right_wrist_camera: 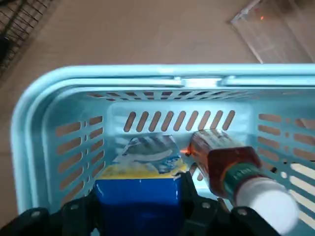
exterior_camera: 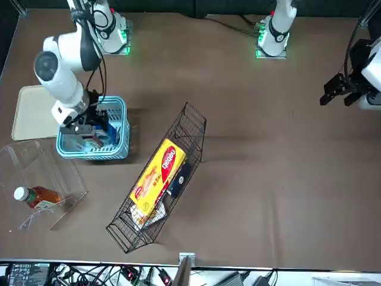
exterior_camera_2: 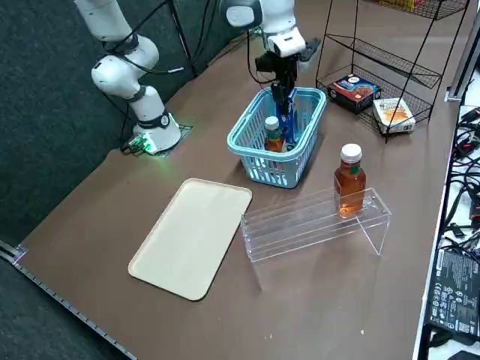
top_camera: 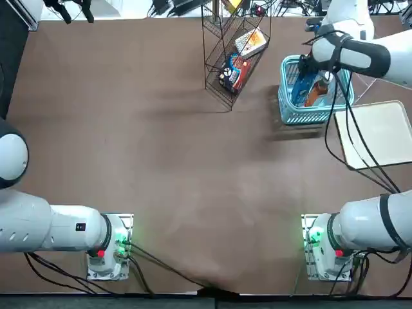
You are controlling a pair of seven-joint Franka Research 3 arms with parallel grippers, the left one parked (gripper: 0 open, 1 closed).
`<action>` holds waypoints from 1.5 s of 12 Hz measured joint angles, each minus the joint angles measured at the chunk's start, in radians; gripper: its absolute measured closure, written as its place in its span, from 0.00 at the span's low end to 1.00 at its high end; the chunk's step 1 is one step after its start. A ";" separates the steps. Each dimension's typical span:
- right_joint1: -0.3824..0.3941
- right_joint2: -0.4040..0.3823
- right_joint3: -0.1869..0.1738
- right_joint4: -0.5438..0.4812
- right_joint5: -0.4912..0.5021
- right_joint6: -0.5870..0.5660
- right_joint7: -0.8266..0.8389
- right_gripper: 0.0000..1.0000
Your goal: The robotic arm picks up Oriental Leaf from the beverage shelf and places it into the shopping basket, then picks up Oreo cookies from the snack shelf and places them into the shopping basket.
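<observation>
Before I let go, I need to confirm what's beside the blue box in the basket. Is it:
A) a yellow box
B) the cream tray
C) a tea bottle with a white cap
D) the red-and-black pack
C: in the wrist view the tea bottle lies in the basket beside the blue box, which the right gripper holds between its jaws.

Blue Oreo box (right_wrist_camera: 140,196) upright in right tool (exterior_camera_2: 285,103); tea bottle (right_wrist_camera: 229,164) tilted; both inside turquoise basket (exterior_camera_2: 259,161)
</observation>
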 joint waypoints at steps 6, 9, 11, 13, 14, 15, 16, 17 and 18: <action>0.005 0.062 0.000 0.001 -0.007 0.045 0.013 0.41; 0.005 0.078 0.000 0.001 -0.007 0.057 0.014 0.39; 0.004 0.084 0.000 0.001 -0.007 0.057 0.023 0.19; 0.004 0.084 0.000 0.007 -0.007 0.057 0.026 0.00; 0.004 0.083 0.000 0.013 -0.007 0.057 0.027 0.00; 0.004 0.083 0.000 0.022 -0.007 0.054 0.027 0.00; 0.004 0.082 0.000 0.037 -0.007 0.042 0.028 0.00; 0.004 0.081 0.000 0.060 -0.007 0.014 0.030 0.00; 0.004 0.079 0.000 0.092 -0.008 -0.024 0.032 0.00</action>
